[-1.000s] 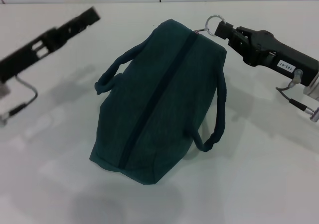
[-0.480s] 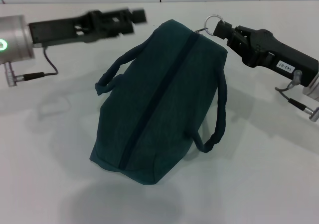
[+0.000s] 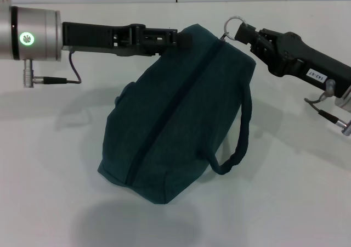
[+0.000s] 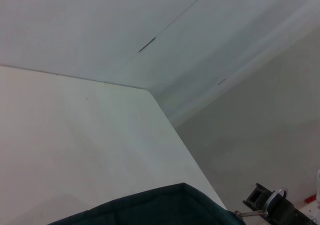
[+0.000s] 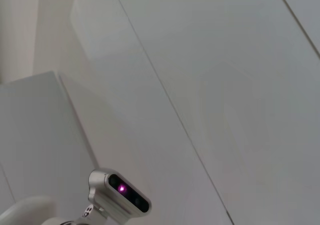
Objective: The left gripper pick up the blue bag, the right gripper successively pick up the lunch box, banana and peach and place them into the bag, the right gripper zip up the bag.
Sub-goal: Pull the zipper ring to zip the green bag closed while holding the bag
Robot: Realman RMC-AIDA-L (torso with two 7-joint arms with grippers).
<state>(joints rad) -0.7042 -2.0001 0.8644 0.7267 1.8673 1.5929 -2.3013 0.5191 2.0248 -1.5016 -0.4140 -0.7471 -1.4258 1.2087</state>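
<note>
The blue bag (image 3: 181, 115) lies on the white table with its zipper closed along the top. One loop handle (image 3: 241, 132) hangs on its right side. My left gripper (image 3: 178, 38) reaches in from the left and touches the bag's far upper edge. My right gripper (image 3: 244, 33), the one with the white label, is shut on the ring zipper pull (image 3: 235, 23) at the bag's far corner. The left wrist view shows the bag's edge (image 4: 150, 207) and the right gripper (image 4: 272, 202) with the ring. The lunch box, banana and peach are not in view.
The white table (image 3: 55, 164) spreads around the bag, with a wall behind it. The left arm's silver wrist (image 3: 33, 35) with a green light hangs over the table's left. The right wrist view shows only walls and a small camera unit (image 5: 120, 192).
My left arm has swung in from the far left to the bag's far upper edge. The bag has shifted a little to the right and its left handle is mostly hidden. The right gripper has kept hold of the ring.
</note>
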